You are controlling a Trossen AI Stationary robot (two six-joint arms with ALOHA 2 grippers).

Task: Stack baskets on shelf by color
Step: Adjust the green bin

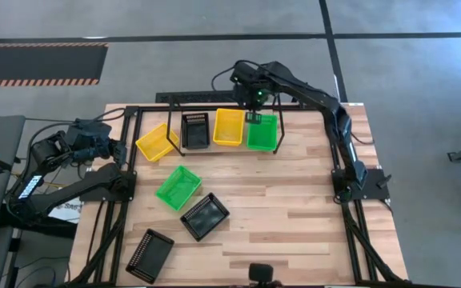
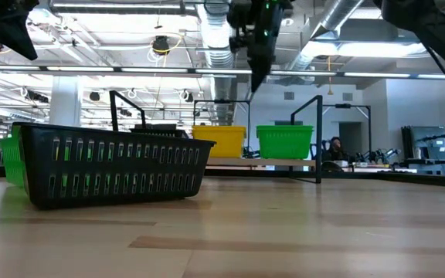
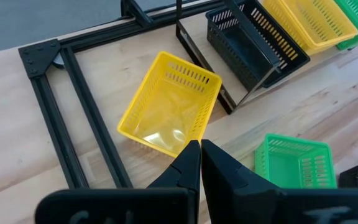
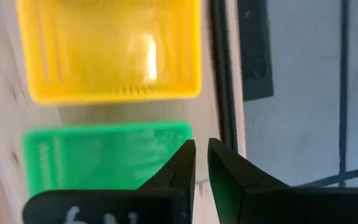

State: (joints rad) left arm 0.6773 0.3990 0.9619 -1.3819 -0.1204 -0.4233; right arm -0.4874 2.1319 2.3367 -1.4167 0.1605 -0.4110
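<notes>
The shelf (image 1: 170,98) stands at the table's far edge and carries a black basket (image 1: 194,130), a yellow basket (image 1: 229,126) and a green basket (image 1: 262,132) side by side. Whether any of them is a stack, I cannot tell. Another yellow basket (image 1: 157,142) sits on the table just left of the shelf. A green basket (image 1: 178,187) and two black baskets (image 1: 205,216) (image 1: 150,254) rest on the table nearer. My right gripper (image 1: 254,102) hangs slightly open above the far edge of the shelf's green basket (image 4: 104,162), touching nothing. My left gripper (image 3: 201,149) is shut, near the left edge, short of the loose yellow basket (image 3: 169,102).
A black frame (image 1: 126,160) runs along the table's left and right sides. The shelf's upright tubes (image 2: 317,139) rise beside the baskets. Bare wood (image 1: 294,200) lies between the shelf and the near edge on the right half. A person sits far off in the room (image 2: 334,148).
</notes>
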